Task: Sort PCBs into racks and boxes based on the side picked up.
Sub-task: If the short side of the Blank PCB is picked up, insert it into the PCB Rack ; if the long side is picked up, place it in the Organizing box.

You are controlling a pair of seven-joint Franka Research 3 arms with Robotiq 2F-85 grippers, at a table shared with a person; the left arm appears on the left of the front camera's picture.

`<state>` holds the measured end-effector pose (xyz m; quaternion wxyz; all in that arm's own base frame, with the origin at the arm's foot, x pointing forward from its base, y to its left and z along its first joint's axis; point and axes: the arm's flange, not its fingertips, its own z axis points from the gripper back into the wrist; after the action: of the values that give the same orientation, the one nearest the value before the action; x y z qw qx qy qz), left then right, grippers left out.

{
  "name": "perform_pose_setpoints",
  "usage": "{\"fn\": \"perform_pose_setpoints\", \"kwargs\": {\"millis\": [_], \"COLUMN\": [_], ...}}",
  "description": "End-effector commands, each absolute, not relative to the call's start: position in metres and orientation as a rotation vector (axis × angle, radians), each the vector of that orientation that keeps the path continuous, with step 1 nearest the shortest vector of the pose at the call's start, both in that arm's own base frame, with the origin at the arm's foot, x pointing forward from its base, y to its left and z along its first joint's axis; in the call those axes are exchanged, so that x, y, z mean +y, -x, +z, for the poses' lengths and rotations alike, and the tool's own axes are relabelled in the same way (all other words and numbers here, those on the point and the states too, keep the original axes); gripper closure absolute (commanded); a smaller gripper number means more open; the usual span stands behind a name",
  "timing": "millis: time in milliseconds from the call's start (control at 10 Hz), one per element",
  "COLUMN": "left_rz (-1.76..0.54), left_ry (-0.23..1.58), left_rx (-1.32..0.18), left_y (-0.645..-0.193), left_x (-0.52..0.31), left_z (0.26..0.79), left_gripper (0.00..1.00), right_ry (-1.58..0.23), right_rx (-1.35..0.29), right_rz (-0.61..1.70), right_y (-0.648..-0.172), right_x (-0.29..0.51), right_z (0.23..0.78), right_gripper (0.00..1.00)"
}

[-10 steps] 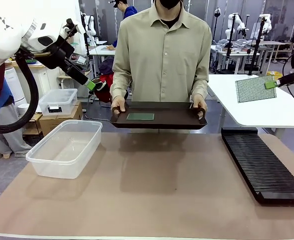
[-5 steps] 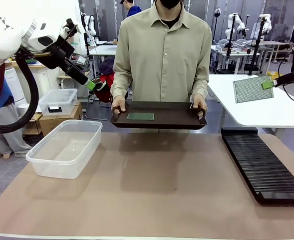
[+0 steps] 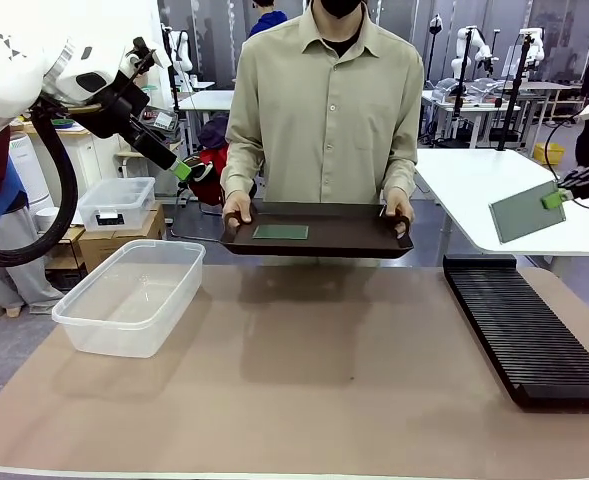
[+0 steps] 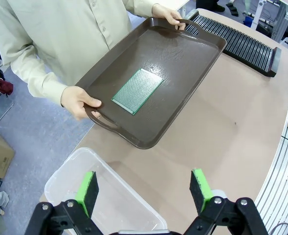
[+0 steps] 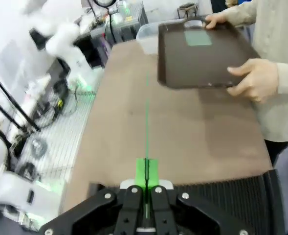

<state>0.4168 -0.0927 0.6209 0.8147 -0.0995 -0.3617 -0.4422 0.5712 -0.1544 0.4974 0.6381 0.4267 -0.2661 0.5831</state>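
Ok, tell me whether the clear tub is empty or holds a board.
Empty: the clear tub shows only its bare floor. One PCB lies on the tray; the other PCB is in the right hand.

A table covered in tan matting (image 3: 304, 400) is taken as the landmark. Beyond its far right corner a white table (image 3: 464, 200) is seen. To its left, grey floor (image 3: 4, 350) is laid, and a small lidded clear bin (image 3: 117, 203) is stacked on cardboard boxes (image 3: 94, 242). Further white tables (image 3: 206, 100) are set well behind it, before dark wall panels (image 3: 399, 20).
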Motion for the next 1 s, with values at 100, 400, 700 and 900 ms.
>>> {"fn": "perform_pose_setpoints", "kwargs": {"millis": [100, 400, 700, 900], "left_rz": [-0.94, -0.94, -0.94, -0.94], "left_ry": [0.217, 0.217, 0.217, 0.217], "left_rx": [-0.769, -0.769, -0.769, -0.769], "left_y": [-0.416, -0.416, -0.416, -0.416], "left_x": [-0.092, -0.092, -0.092, -0.092], "left_z": [0.619, 0.619, 0.619, 0.619], "left_gripper": [0.0, 0.0, 0.0, 0.0], "right_ry": [-0.762, -0.67, -0.658, -0.687], "right_rx": [-0.786, -0.847, -0.815, -0.816], "right_rz": [1.437, 1.342, 1.377, 1.342], "right_y": [-0.609, -0.635, -0.633, -0.638], "right_x": [-0.184, -0.188, -0.197, -0.195], "right_z": [0.475, 0.448, 0.455, 0.444], "right_gripper": [0.98, 0.98, 0.98, 0.98]}}
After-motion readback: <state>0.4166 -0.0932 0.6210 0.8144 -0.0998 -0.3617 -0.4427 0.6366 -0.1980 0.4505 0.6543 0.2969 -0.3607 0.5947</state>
